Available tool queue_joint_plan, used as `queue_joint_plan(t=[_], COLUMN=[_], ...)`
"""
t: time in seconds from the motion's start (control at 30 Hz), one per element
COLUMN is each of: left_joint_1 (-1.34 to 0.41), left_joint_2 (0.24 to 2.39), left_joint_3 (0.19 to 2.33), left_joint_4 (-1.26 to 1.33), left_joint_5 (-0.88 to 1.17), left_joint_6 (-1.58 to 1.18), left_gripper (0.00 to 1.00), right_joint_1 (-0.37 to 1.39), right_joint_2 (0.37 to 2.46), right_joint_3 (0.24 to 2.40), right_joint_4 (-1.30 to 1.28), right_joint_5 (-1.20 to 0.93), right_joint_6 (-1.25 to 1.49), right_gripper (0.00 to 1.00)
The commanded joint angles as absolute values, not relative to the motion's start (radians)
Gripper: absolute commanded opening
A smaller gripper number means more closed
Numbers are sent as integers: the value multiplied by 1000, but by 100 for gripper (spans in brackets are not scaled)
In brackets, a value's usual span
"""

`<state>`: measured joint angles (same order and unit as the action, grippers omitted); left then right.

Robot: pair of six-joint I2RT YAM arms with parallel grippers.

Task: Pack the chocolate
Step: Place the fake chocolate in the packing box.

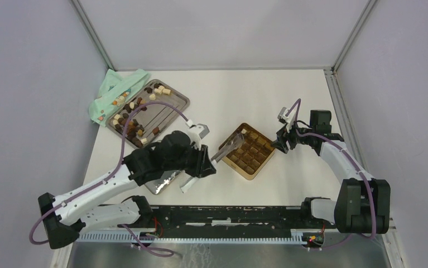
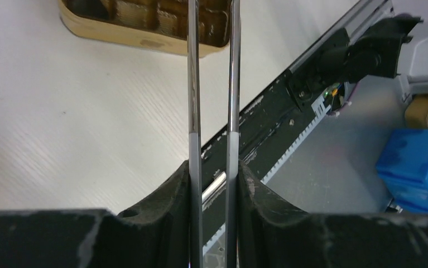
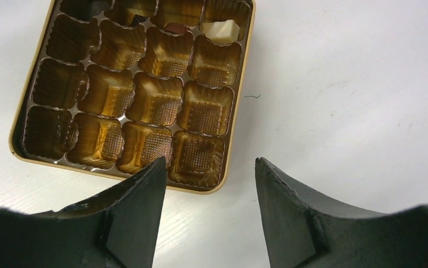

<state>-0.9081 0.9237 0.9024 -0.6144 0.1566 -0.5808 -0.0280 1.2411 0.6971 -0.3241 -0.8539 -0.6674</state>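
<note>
Top view: the left claw (image 1: pixel 208 164), raised nearest, pinches tongs (image 1: pixel 231 146) whose tips lie over the tin (image 1: pixel 262 164) mid-worktop. The right claw (image 1: pixel 277 144) is spread at the tin's right corner. Most chocolate (image 1: pixel 136 114) lies on a tray (image 1: pixel 183 100) at the far-left corner, beside a bag (image 1: pixel 114 92).

Left wrist: the left claw (image 2: pixel 214 173) clamps both blades of the tongs (image 2: pixel 193 84).

Right wrist: the right claw (image 3: pixel 210 162) gapes over the tin (image 3: pixel 237 106). A white piece (image 3: pixel 222 29) sits in a far corner cup.

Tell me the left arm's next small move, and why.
Probably ease the tongs in the left hand down toward an empty cup of the gold tin: their tips hang above it, and beyond one white chocolate most cups are bare. Whether they grip a piece I cannot tell.
</note>
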Motion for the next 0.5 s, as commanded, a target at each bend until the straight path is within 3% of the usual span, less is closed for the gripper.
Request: queue_joint_plan(t=[0.0,0.2,0.47], left_joint_1=[-1084,-1227,-1237], left_joint_2=[991,1147,1234], left_joint_3=[947,1055,1068], left_joint_4=[-574,-717,-760], left_joint_5=[-64,-259,-344], left_joint_6=[-686,-689,-679], left_gripper=[2,2,2], right_joint_1=[-34,-35,-35], right_joint_2=[1229,1236,1244], right_joint_3=[733,732,731], right_joint_4=[-319,-318,-318], right_joint_5=[-850,-848,-853], right_joint_6=[-690,-690,-692], right_gripper=[65,65,65])
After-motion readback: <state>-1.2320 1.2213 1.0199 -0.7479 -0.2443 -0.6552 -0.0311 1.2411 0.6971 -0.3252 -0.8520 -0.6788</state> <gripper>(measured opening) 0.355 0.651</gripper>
